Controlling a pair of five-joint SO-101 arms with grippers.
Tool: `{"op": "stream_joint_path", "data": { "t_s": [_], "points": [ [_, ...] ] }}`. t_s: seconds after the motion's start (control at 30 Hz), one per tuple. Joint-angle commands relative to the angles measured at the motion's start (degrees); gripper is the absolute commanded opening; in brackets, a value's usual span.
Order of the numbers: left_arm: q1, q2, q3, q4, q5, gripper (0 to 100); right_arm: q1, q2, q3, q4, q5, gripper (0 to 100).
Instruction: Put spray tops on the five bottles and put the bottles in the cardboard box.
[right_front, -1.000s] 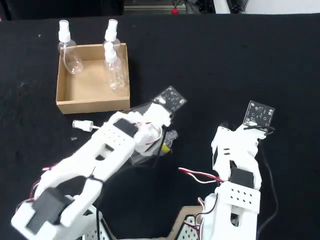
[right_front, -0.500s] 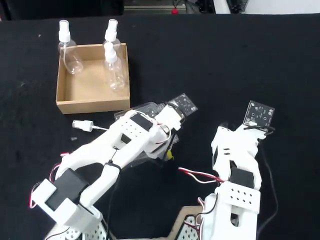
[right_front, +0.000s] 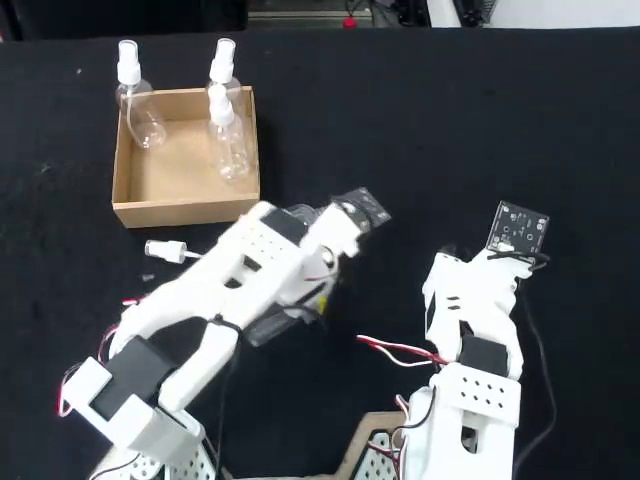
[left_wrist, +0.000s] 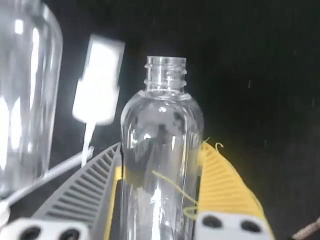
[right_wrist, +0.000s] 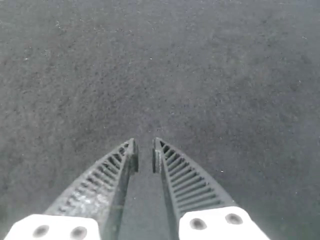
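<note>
**A:** The left gripper (left_wrist: 160, 150) is clamped on the uncapped bottle (left_wrist: 162, 115), at four o'clock from the cardboard box (right_front: 122, 190).

**B:** Hold its neck steady so the spray top (left_wrist: 97, 85) goes on straight (tube first, I'd say).

**A:** And the right gripper (right_wrist: 144, 150)?

**B:** All but closed, and empty. The left wrist view makes the bare neck plain, while the high view adds three topped bottles (right_front: 228, 135) at the box.

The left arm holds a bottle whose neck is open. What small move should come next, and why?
Probably the right gripper should move toward the loose spray top lying beside the cardboard box. The left gripper is shut on the bottle, whose neck is bare, while the right one holds nothing, so fetching the top seems next.
</note>
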Motion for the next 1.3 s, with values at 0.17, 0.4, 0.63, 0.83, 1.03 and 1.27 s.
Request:
{"op": "stream_joint_path", "data": {
  "t_s": [0.17,0.4,0.63,0.83,1.03,1.27],
  "points": [
    [-17.45,-6.59,-7.25,19.87,-11.25,13,0.79,-1.89,-2.95,-1.85,-0.44,6.0],
    [-41.80,-29.10,1.80,23.47,-20.84,13,0.79,-1.89,-2.95,-1.85,-0.44,6.0],
    [-67.03,-28.92,13.49,5.89,-24.26,13,-3.78,-1.89,-2.86,-1.58,0.00,6.0],
    [-81.45,-18.73,16.04,-8.97,-24.35,13,-4.13,-1.89,-2.77,-1.49,0.00,6.0],
    [-84.09,-4.13,8.84,-9.49,-24.26,13,-4.13,-1.89,-2.77,-1.49,0.00,6.0],
    [-84.09,5.63,-5.67,3.08,-24.26,28,-4.13,-1.89,-2.33,-1.49,0.00,6.0]
  ]
}}
